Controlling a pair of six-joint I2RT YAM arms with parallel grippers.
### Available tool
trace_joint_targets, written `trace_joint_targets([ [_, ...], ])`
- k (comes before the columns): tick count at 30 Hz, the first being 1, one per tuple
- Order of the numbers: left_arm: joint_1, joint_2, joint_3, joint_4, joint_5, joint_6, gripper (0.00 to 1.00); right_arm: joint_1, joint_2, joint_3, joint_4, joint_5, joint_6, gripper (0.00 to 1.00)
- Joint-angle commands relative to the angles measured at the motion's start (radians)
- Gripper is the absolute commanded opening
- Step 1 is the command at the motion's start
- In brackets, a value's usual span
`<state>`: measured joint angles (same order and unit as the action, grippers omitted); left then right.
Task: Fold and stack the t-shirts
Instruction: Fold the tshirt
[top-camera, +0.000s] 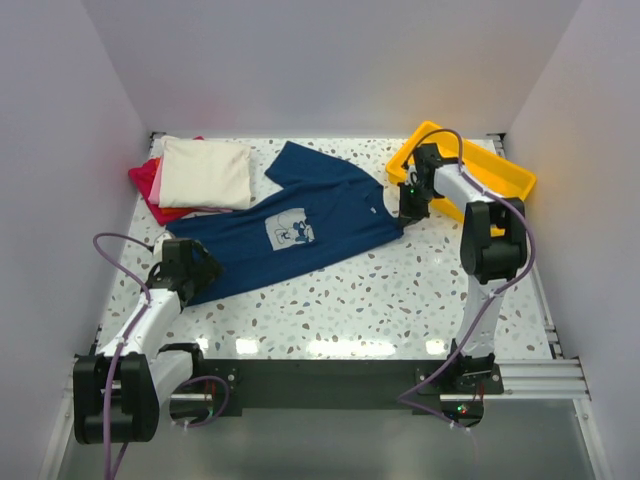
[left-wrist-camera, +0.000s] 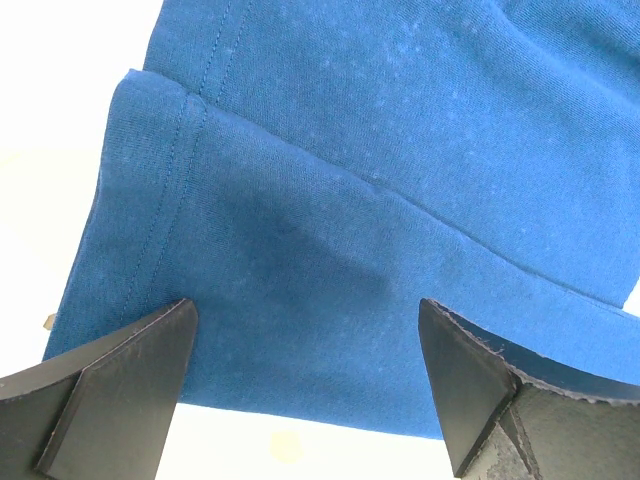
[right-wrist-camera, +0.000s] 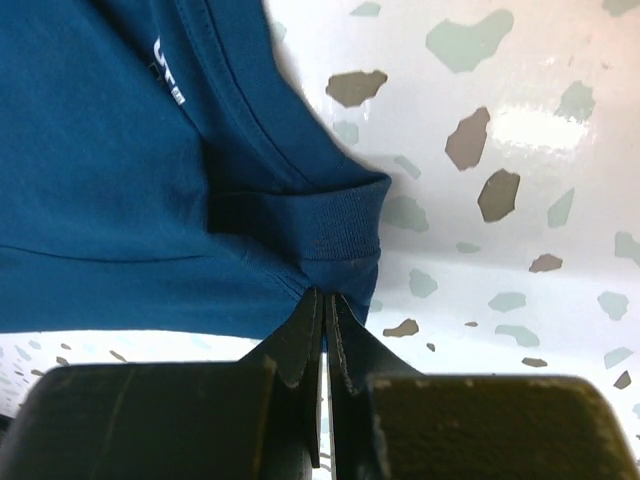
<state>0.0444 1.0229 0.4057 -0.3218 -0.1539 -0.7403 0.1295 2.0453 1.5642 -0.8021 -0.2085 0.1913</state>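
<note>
Status: navy t-shirt (top-camera: 300, 235) lies spread flat and print side up on the table (top-camera: 400, 300), running diagonally from the near-left area toward the far-right corner, its near side folded over. Folded stack (top-camera: 200, 175) sits at the far-left corner, cream on top with pink and red edges showing under it; one sleeve of the navy shirt reaches close to it. Yellow tray (top-camera: 505, 178) sits at the far-right corner, apart from the cloth. Right gripper (right-wrist-camera: 325, 300) is at the collar end of the shirt, fingers pressed together on a pinch of fabric just beside the ribbed neckband; the cloth bunches slightly at the tips. Left gripper (left-wrist-camera: 310, 330) hangs over the hem corner at the near-left end, fingers wide apart with the stitched hem between them, nothing gripped. Judgement: the near side's fold has just been laid down, with one end released and the other not yet. Next move calls for the right fingers to open and let go of the collar end, while the left stay open. Both arms then need to lift clear so the cloth does not skew or drag. Risk: the right pinch looks shallow and could slip under tension.
</note>
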Motion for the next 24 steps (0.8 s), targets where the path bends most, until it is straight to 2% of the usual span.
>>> trace_joint_targets([
  [1,-0.003,0.029,-0.024,-0.042,0.001,-0.004,0.98,-0.014,0.021,0.074,-0.022,0.032,-0.016,0.0],
  [4,-0.003,0.028,-0.024,-0.043,0.001,-0.007,0.98,-0.014,0.041,0.112,-0.077,0.087,-0.013,0.01],
  [11,-0.005,0.029,0.013,-0.077,-0.001,0.001,0.98,-0.014,-0.043,0.112,-0.14,0.176,-0.009,0.39],
  [12,-0.005,0.025,0.037,-0.086,-0.003,0.004,0.98,-0.014,-0.069,0.112,-0.14,0.169,-0.006,0.42],
  [17,-0.008,0.006,0.122,-0.135,-0.01,0.032,0.98,0.038,-0.129,0.118,-0.066,0.041,-0.007,0.5],
  [21,-0.024,0.022,0.2,-0.135,-0.024,0.044,0.98,0.16,-0.097,0.141,0.024,-0.049,0.008,0.5],
  [24,-0.035,0.046,0.232,-0.103,-0.029,0.039,0.98,0.191,-0.063,0.128,0.113,-0.136,0.065,0.5],
])
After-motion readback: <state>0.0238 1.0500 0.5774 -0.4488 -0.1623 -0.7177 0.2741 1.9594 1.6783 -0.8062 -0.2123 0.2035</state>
